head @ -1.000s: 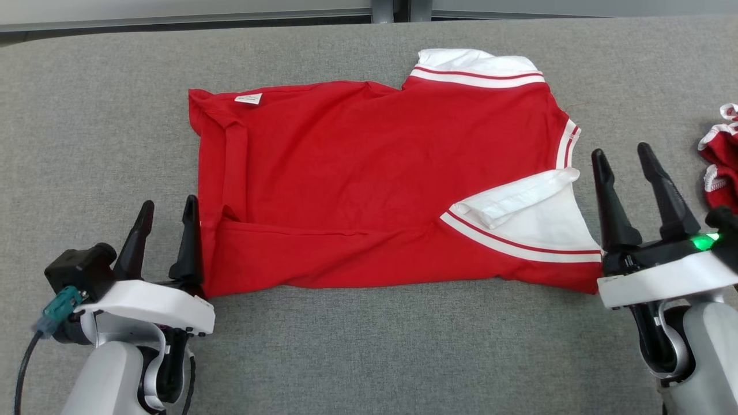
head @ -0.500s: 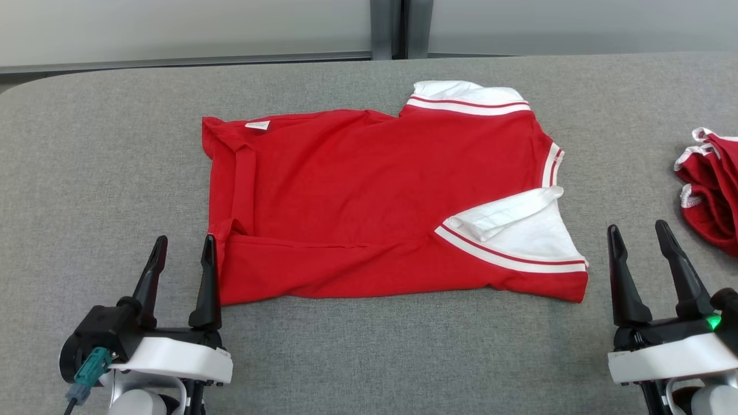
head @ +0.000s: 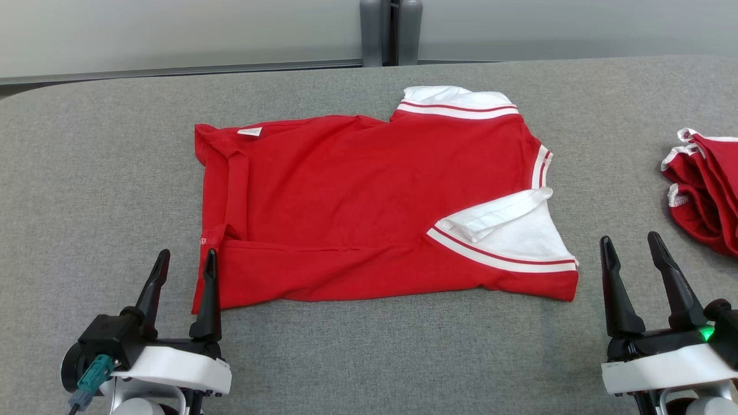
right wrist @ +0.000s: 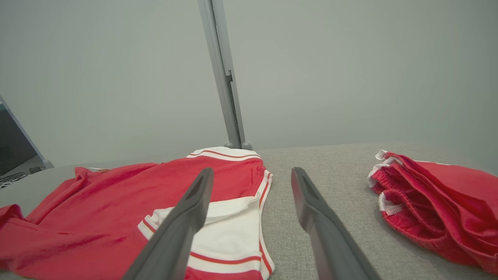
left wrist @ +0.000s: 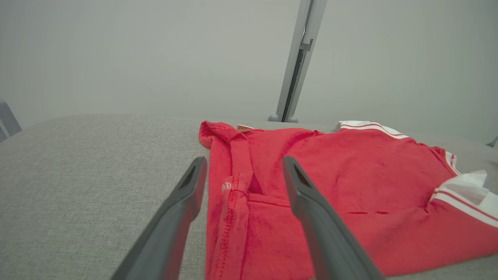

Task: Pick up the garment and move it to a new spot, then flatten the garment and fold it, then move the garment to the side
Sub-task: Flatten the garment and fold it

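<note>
A red garment [head: 369,202] with white, red-striped trim lies folded flat in the middle of the grey table [head: 104,173]; it also shows in the left wrist view [left wrist: 330,186] and the right wrist view [right wrist: 116,202]. My left gripper [head: 185,260] stands open just off the garment's near left corner, its right finger at the hem. My right gripper [head: 629,245] is open too, a short way right of the near right corner, apart from the cloth. Nothing sits between either pair of fingers.
A second red garment [head: 703,190] with white trim lies bunched at the table's right edge, near my right gripper; it shows in the right wrist view too [right wrist: 439,210]. A grey post [head: 391,31] stands behind the table's far edge.
Both grippers have drawn back toward me, away from the garment's near corners. The head camera has tilted up, so more of the far wall shows. The garment lies as it did.
</note>
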Motion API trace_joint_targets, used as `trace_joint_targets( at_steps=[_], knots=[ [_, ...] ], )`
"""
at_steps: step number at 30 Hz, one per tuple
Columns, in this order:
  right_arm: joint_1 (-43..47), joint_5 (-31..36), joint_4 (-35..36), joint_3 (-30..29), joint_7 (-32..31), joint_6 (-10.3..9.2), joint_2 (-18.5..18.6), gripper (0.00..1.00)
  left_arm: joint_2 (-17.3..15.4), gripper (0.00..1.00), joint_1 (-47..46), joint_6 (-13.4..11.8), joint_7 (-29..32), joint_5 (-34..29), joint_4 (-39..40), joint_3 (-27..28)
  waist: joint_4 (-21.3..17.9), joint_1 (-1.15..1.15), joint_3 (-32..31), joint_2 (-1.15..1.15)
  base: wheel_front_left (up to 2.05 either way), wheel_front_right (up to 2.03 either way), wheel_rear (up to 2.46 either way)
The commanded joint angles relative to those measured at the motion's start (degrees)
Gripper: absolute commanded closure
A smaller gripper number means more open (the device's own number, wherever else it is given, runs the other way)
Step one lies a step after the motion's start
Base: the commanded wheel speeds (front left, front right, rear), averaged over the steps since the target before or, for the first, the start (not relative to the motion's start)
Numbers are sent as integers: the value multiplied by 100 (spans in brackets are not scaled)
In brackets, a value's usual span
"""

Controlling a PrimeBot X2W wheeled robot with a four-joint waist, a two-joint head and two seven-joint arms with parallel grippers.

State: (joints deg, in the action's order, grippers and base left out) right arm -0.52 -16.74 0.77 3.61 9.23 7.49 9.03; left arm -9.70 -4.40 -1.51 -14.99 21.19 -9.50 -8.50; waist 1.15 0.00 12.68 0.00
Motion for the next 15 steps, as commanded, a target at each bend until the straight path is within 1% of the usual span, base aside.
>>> trace_joint_targets(
  at_steps=[1, 4, 7, 11, 15],
  knots=[
    [21, 20, -3, -11, -17, -1, 11, 0, -8, 0, -83, 28, -23, -28, -11, 26, -2, 0, 8, 0, 0, 0, 0],
    [3, 15, -65, 8, -34, -1, -8, 0, -19, 0, -119, 50, -14, -40, -140, -22, 2, 0, 48, 0, 0, 0, 0],
    [-55, -1, -259, 104, -116, -1, -17, 0, -6, 0, -175, 57, 178, -6, -457, -99, -8, 0, 130, 0, 0, 0, 0],
    [-187, -90, -751, 379, -203, -1, -44, 0, 63, 0, -244, 96, 352, 128, -933, -141, -27, 0, 267, 0, 0, 0, 0],
    [-420, -161, -1313, 604, -142, -2, -81, 0, 144, 0, -409, 135, 381, 291, -1334, -88, -4, 0, 424, 0, 0, 0, 0]
  ],
)
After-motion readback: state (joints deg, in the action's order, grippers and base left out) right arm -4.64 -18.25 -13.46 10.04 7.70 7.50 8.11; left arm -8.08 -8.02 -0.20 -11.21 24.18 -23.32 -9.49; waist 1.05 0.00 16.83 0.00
